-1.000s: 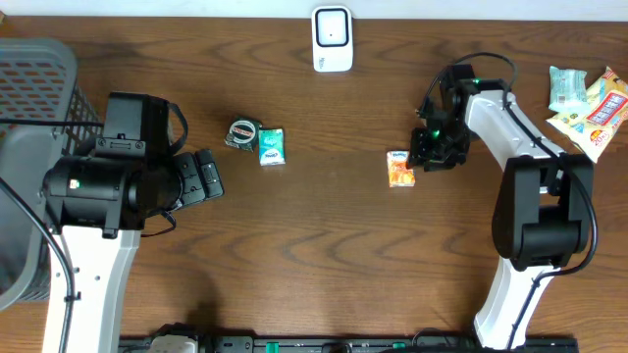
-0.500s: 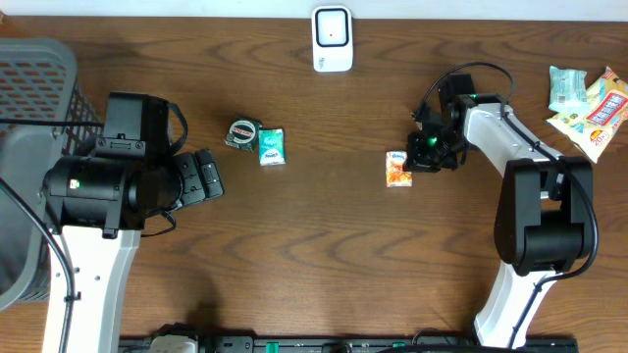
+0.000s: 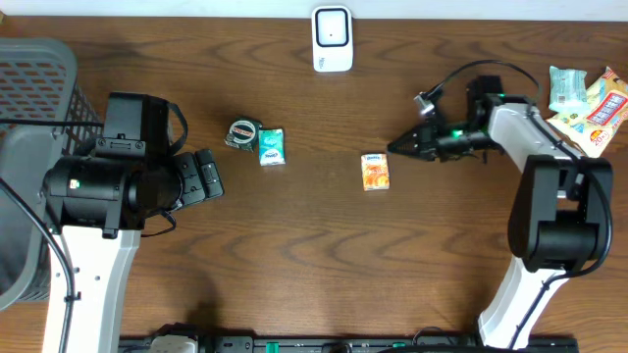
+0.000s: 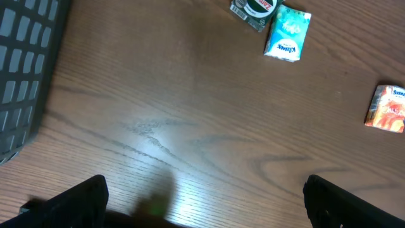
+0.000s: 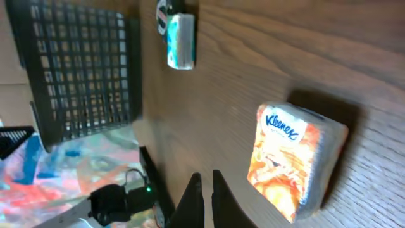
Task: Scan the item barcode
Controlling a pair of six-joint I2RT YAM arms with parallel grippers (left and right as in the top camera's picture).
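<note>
**A:** Two grippers, status?

**B:** Left gripper [image 3: 208,176]: jaws wide apart, empty, idle near the basket [image 3: 39,69]. Right gripper [image 3: 400,148]: fingers pressed together, holding nothing, tips just short of the orange tissue pack [image 3: 374,171].

**A:** Pack?

**B:** Flat on the table [image 3: 314,245], label up, touching nothing. No barcode shows, so it is likely underneath. Those fingers would need to part before any grasp.

**A:** Farther back?

**B:** Teal pack [image 3: 272,146], spare. Scanner [image 3: 333,39] at the far edge, well apart, presumably awaiting the pack.
</note>
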